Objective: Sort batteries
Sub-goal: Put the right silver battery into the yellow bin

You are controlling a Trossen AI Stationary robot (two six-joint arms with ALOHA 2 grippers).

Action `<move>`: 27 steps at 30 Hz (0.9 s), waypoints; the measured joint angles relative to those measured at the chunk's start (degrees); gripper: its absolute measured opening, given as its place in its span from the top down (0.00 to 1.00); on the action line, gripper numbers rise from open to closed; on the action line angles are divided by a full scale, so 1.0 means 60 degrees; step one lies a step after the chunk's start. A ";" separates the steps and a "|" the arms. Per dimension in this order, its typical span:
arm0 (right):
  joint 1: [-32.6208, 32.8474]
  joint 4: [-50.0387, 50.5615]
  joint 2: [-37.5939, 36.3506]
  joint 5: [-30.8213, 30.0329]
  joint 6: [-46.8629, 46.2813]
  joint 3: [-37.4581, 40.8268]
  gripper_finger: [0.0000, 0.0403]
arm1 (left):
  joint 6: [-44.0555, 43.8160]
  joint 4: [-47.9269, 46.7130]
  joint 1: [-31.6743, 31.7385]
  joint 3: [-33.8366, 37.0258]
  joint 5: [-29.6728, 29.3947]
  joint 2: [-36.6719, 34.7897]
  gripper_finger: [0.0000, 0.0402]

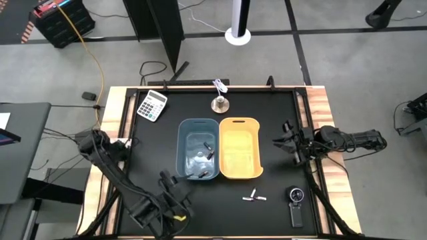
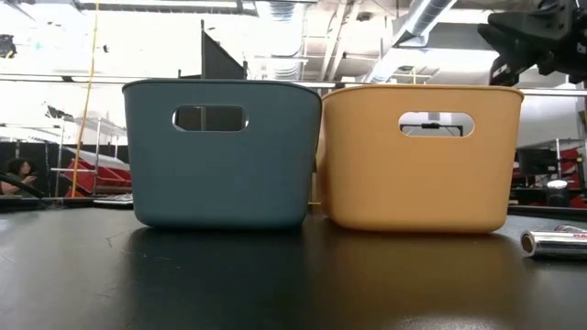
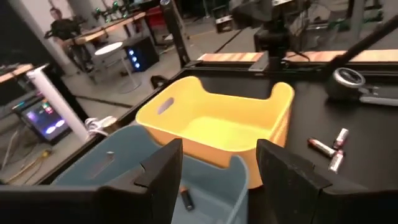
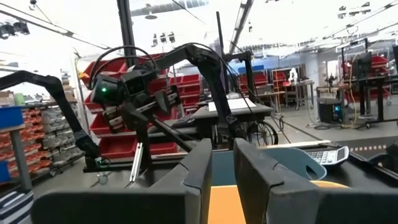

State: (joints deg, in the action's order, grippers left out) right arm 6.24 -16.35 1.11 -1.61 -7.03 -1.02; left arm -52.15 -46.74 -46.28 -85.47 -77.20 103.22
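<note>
Two or three small batteries (image 1: 253, 197) lie on the black table near the yellow bin's (image 1: 240, 148) near right corner; the left wrist view shows these batteries (image 3: 329, 148), and the low view shows one silvery battery (image 2: 555, 243). Several dark batteries (image 1: 207, 151) lie inside the blue bin (image 1: 198, 149), one battery (image 3: 186, 199) showing in the left wrist view. My left gripper (image 1: 171, 181) (image 3: 217, 180) hovers open at the blue bin's near left corner. My right gripper (image 1: 279, 141) (image 4: 222, 162) waits right of the yellow bin, fingers a narrow gap apart, holding nothing.
The two bins stand side by side at the table's middle. A black round-dialled gadget (image 1: 296, 202) lies near the right near corner. A calculator (image 1: 152, 105) and a small metal bell-like object (image 1: 219, 103) sit by the far edge. A few small batteries lie between bins and near edge.
</note>
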 joint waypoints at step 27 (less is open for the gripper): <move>0.0101 0.0556 0.0126 0.0016 -0.0258 0.0000 0.79 | 0.1611 0.2583 0.0790 0.1289 0.0854 0.0007 0.51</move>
State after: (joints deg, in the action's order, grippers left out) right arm 6.85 -13.02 1.86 -1.51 -8.58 -1.02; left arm -42.48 -31.24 -41.54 -77.73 -72.07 103.26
